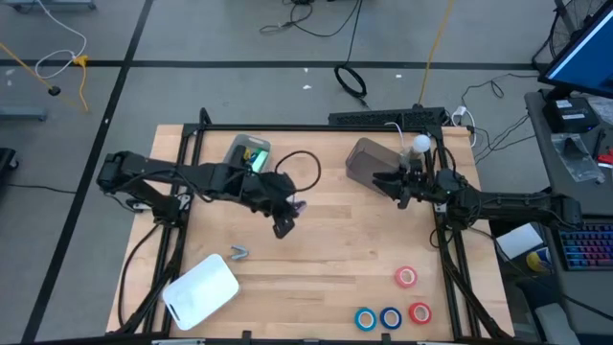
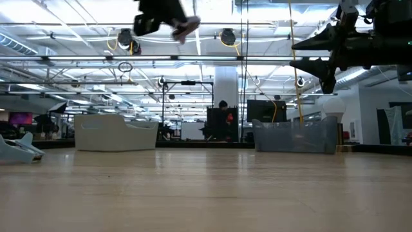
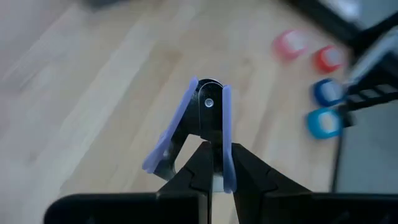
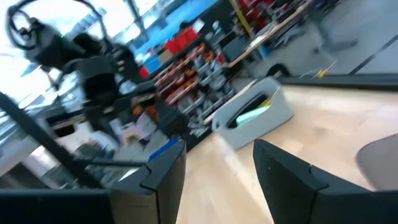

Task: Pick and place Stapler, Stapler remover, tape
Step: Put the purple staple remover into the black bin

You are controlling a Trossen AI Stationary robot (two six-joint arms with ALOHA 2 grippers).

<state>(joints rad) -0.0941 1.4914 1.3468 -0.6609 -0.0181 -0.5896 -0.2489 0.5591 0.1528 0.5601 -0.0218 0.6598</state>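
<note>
My left gripper (image 1: 284, 222) hangs over the table's middle, shut on a stapler remover (image 3: 208, 127) with lavender wings and a metal core. A second small grey V-shaped remover (image 1: 238, 253) lies flat on the wood nearer the near edge. Two red tape rolls (image 1: 406, 277) (image 1: 420, 311) and two blue ones (image 1: 365, 318) (image 1: 390, 317) lie flat near the near right corner. My right gripper (image 1: 397, 182) is open and touches nothing, raised beside a grey bin (image 1: 367, 158). A green item (image 1: 255, 159) sits in a grey tray (image 1: 244, 151); I cannot tell whether it is the stapler. My left gripper pinches the lavender stapler remover between its two fingers (image 3: 249, 183) at the end opposite the rivet (image 3: 209, 102). The riveted end points away from the fingers. One wing (image 3: 163, 155) splays out to the side. The remover is lifted clear of the table (image 2: 187, 27).
A white rounded box (image 1: 201, 287) rests near the near left corner. The grey tray and the grey bin stand along the far side. Black frame rails (image 1: 450, 259) run along the left and right edges. Bare wood lies between the tape rolls and the white box.
</note>
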